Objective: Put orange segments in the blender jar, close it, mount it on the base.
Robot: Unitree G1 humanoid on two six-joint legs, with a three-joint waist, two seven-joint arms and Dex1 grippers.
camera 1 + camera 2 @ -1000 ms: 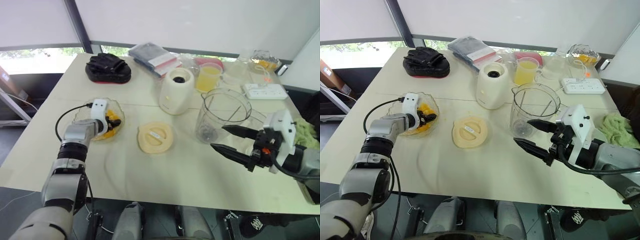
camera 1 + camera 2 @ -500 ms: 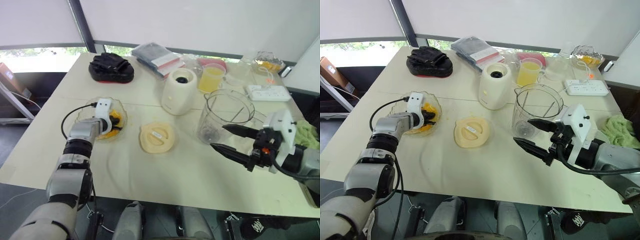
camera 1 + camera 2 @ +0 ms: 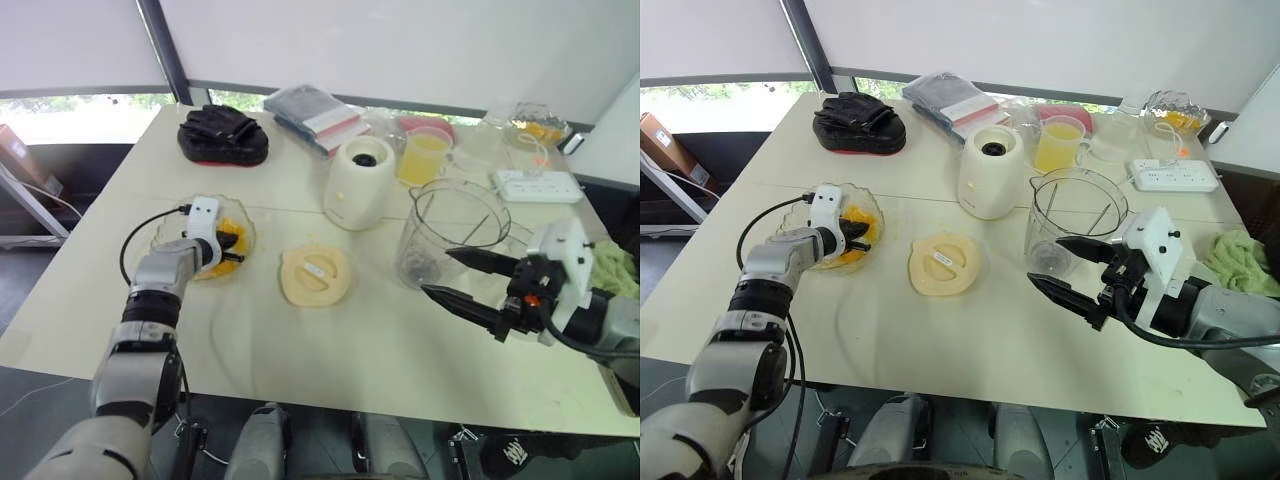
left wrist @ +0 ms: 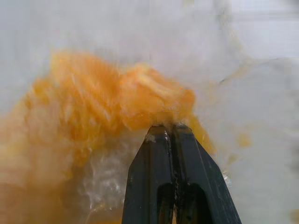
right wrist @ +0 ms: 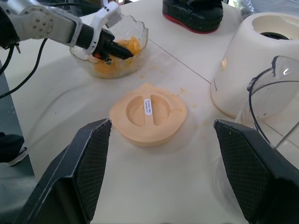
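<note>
L gripper (image 3: 855, 234) sits in the glass bowl (image 5: 139, 37) at the table's (image 3: 940, 345) left side. Its fingers (image 4: 154, 158) are pressed together, tips against the orange segments (image 4: 140, 98); we can't tell if a piece is pinched betw. them. Right of the bowl, the cream lid (image 3: 944, 264) lies flat on the table, apart from other things. Behind it & slightly right, the blender base (image 3: 989, 172) stands upright. Next right we see the clear blender jar (image 3: 1044, 232), upright, uncovered, near the base but not on it. R gripper (image 3: 435, 272) is at the jar's near side, fingers spread wide, nothing betw. them. Whether one fingertip touches the jar we can't say.
</note>
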